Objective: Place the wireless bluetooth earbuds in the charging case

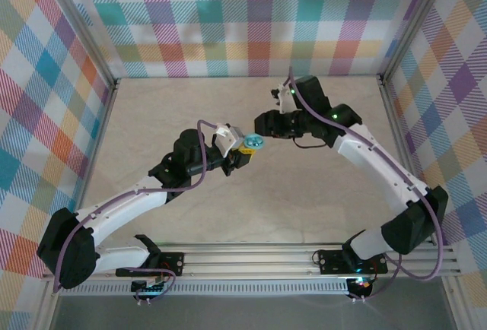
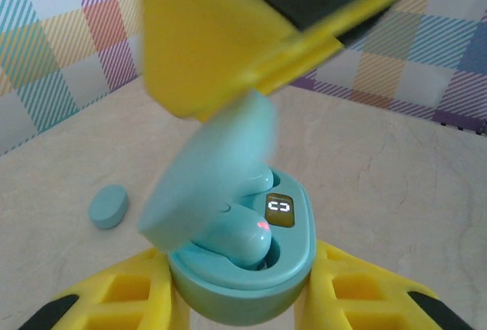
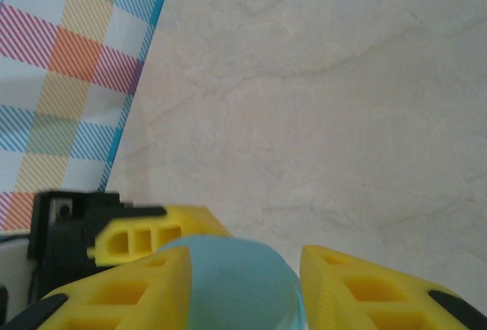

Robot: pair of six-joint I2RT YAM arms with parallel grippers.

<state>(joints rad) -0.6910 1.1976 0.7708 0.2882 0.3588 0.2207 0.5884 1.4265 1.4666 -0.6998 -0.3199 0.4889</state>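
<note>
A: How does the left gripper [image 2: 240,296] stand?

B: It is pressed together on the base of the charging case [image 2: 295,252], with one yellow finger at each side. It appears to hold the case up off the table [image 2: 396,193], open face tipped toward the wrist camera. That reads as a fixture grip: the case is steadied and raised so the other arm can work at it.

A: And the right gripper [image 3: 245,260]?

B: Its fingers flank the rounded back of the lid [image 2: 202,174], close against it on both sides. Whether they truly squeeze it cannot be told. The likely reason is to control the hinge, either propping the lid up or getting ready to fold it down.

A: Where is the earbud?

B: One earbud [image 2: 242,235] sits in a well of the case, under the raised lid. It is a smooth, glossy light-blue bulb, the same colour as the case, with a small red light glowing on it. Beside it the display [image 2: 279,210] is lit amber. Another rounded blue shape shows behind the lid's edge, and it cannot be told whether that is a second earbud.

A: Anything farther out?

B: A small light-blue oval piece [image 2: 107,207] lies on the table, well apart to the left. It is too small to tell what it is.
</note>
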